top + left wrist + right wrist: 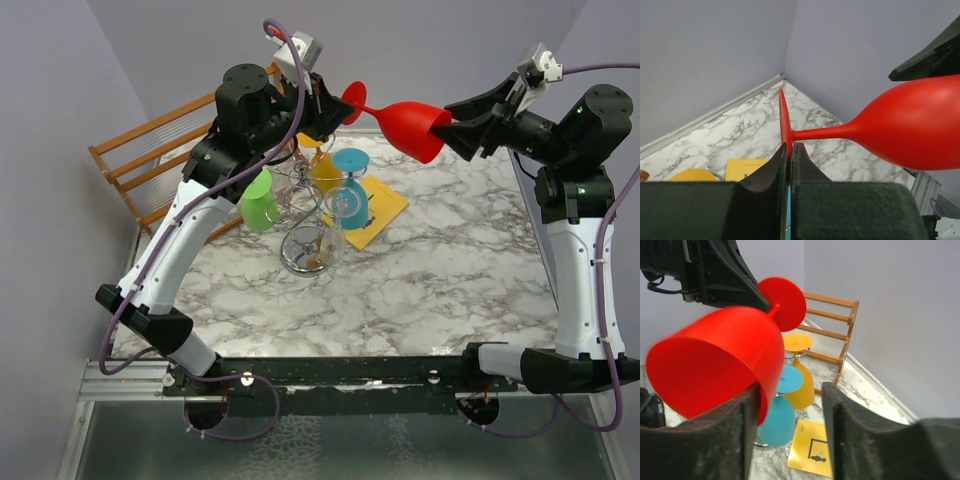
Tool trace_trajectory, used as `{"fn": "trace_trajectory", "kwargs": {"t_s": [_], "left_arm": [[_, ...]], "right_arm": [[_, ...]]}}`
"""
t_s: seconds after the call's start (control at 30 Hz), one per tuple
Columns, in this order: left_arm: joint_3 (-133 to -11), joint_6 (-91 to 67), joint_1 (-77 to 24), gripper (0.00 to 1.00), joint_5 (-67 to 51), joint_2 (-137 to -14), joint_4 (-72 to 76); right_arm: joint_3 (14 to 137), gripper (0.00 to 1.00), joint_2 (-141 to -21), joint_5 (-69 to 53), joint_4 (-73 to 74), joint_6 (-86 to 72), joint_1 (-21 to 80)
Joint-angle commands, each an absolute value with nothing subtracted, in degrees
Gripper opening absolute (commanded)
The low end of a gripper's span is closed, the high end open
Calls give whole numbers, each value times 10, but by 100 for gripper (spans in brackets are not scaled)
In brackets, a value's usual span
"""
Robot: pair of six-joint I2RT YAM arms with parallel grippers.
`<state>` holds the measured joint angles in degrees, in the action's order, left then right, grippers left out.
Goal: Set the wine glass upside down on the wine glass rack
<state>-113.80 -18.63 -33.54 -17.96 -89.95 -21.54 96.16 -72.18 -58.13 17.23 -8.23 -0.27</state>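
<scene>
The red wine glass (410, 128) hangs level in the air between both arms, above the table's far side. My left gripper (335, 112) is shut on the edge of its round foot (783, 120), with the stem and bowl (912, 125) stretching off to the right. My right gripper (790, 390) is open at the bowl's mouth (715, 360). Its left finger (715, 440) lies at the rim and its right finger (860, 435) stands apart from the glass. The chrome wine glass rack (305, 250) stands below on the marble.
Green (258, 202), yellow (325, 172), blue (350, 163) and clear (345, 208) glasses hang upside down on the rack. A yellow card (378, 205) lies beside it. A wooden slatted rack (150, 160) stands at the far left corner. Grey walls close in behind.
</scene>
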Motion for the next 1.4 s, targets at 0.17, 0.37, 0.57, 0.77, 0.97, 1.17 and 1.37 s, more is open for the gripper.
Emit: {"fn": "trace_trajectory", "kwargs": {"t_s": [0.17,0.37,0.57,0.77,0.97,1.17,1.37], "left_arm": [[-1149,-103,-324,0,-126,-844,-230],[-1161,-27,-323,0,-97,-821,-250],[-1158,80,-323,0,-184,-782,-310],[-1177,233,-324,0,-335,-745,-451],[-1181,364,-323,0,-374,-712,-576],[-1166,482,-323,0,-378,-688,-667],[-1125,553,-323,0,-333,-684,-687]], "right_arm": [[990,73,-694,-524,276,22,-2],[995,80,-676,-506,333,78,-1],[979,82,-651,-477,389,144,-2],[942,83,-645,-448,417,200,-2],[882,85,-650,-463,406,232,-2],[830,86,-659,-516,396,265,-2],[739,87,-644,-545,352,274,-2]]}}
